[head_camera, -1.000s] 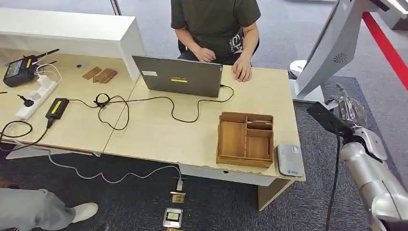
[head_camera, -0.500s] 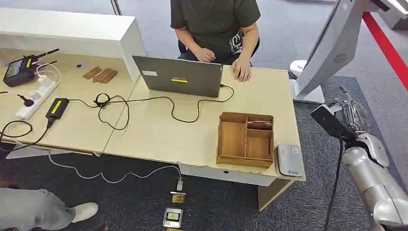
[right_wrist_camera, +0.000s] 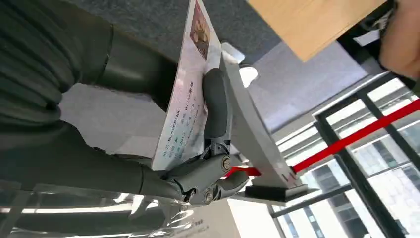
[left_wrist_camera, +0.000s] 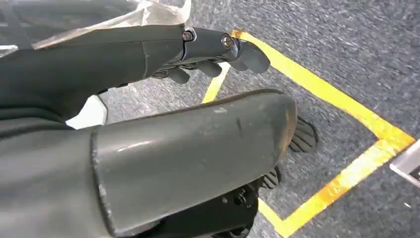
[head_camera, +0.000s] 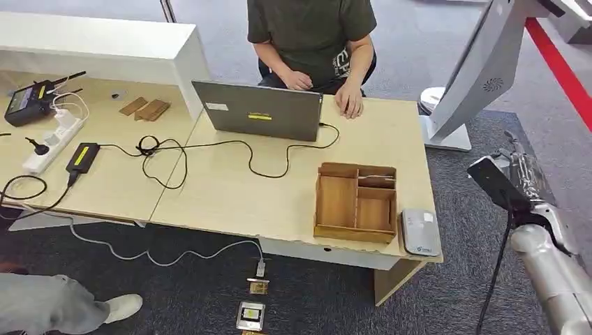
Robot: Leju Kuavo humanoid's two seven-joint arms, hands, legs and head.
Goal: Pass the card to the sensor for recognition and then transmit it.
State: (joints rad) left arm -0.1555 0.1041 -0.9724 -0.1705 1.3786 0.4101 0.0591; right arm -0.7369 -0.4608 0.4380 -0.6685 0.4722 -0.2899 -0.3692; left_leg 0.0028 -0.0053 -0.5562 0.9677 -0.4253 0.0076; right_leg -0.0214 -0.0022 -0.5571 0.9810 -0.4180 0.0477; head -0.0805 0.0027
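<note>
Card (right_wrist_camera: 190, 94) sat pinched in your right robot hand (right_wrist_camera: 163, 124), its printed face clamped between the thick thumb and a dark finger (right_wrist_camera: 216, 106) laid along it. In the head view that right robot hand (head_camera: 522, 174) hung out past the right end of the counter (head_camera: 230, 188), over the grey carpet and well apart from everything on top; you could not make out the card itself from up there.

The grey card reader (head_camera: 419, 232) lay flat at the counter's near right corner, touching or just beside the right wall of the wooden organizer box (head_camera: 356, 202). A person (head_camera: 312, 38) sat at the far side with one hand resting on the counter next to the open laptop (head_camera: 258, 110). A black cable (head_camera: 209, 150) looped from the laptop across to a power adapter (head_camera: 82, 156) and a white power strip (head_camera: 52, 143) on the left.

Your left robot hand (left_wrist_camera: 198, 99) hung over carpet marked with yellow tape (left_wrist_camera: 346, 144). Its fingers (left_wrist_camera: 208, 54) were extended and it held nothing.
</note>
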